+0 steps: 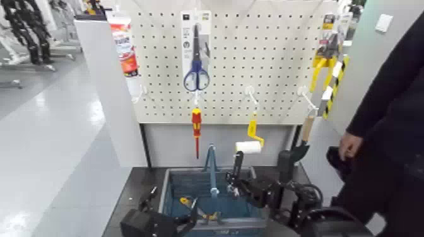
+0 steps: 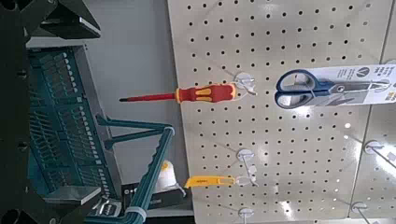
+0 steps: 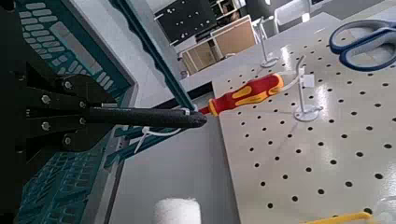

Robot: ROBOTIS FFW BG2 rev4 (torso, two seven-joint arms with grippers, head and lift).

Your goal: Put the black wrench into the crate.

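Right gripper (image 1: 243, 186), lower centre, is shut and empty.
Its closed fingers point up over the crate (image 1: 166, 190); left gripper (image 1: 150, 200), bottom left, spread wide.

A tool-shop-style mock-up in a lab hall: a white pegboard (image 1: 252, 57) hung with packaged scissors (image 1: 196, 53), a screwdriver (image 1: 196, 129) and a paint roller (image 1: 250, 140).

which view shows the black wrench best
None of them: in the right wrist view the long dark shape above the crate is the right gripper's own closed fingers. The head view shows only those fingers, upright, over the crate. The left wrist view does not show the wrench.
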